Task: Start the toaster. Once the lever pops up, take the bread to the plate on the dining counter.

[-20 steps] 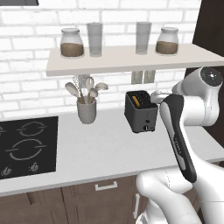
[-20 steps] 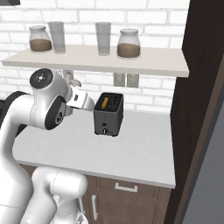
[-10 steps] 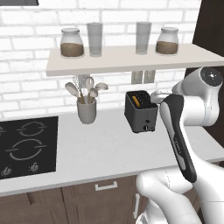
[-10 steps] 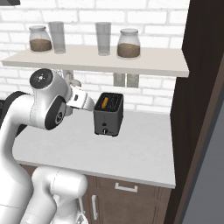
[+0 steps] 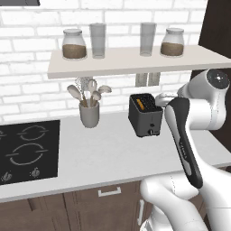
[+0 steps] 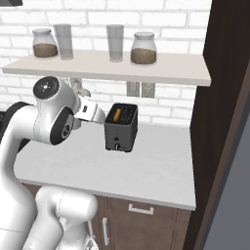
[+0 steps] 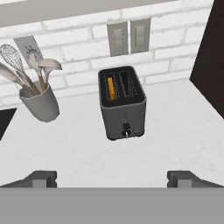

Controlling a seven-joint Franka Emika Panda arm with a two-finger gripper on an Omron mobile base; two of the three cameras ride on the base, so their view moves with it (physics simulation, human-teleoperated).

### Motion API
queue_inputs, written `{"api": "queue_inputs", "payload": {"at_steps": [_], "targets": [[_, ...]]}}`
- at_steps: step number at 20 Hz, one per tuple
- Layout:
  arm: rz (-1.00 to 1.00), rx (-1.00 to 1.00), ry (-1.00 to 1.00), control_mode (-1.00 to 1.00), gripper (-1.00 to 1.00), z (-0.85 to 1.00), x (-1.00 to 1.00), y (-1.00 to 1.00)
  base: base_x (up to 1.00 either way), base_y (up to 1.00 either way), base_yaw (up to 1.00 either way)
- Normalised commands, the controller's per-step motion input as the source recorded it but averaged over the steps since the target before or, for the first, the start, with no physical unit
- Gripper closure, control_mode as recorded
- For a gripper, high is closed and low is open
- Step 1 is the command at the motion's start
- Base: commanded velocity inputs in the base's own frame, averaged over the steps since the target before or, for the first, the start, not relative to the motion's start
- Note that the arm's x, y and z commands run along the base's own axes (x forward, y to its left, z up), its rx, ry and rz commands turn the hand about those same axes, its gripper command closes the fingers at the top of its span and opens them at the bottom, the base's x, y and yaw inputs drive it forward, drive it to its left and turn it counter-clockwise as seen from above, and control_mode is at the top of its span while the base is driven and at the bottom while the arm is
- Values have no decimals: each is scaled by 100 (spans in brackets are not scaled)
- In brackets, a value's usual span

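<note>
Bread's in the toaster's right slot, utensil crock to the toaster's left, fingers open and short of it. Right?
Not quite: the bread sits in the left slot of the toaster, as the hand view shows looking at its knob face; the right slot is dark. The rest stands: the utensil crock is to the toaster's left, and the fingers stand open, short of the toaster.

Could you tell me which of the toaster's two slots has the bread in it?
The left slot of the toaster in the hand view, nearer the utensil holder, holds the bread; the other slot looks dark and empty.
</note>
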Motion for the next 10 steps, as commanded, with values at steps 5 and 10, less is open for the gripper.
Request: {"api": "queue_inputs", "payload": {"at_steps": [5, 10], "targets": [[0, 0, 0, -100, -100, 0, 0, 0, 0, 0, 0], [0, 0, 0, -100, -100, 0, 0, 0, 0, 0, 0]]}}
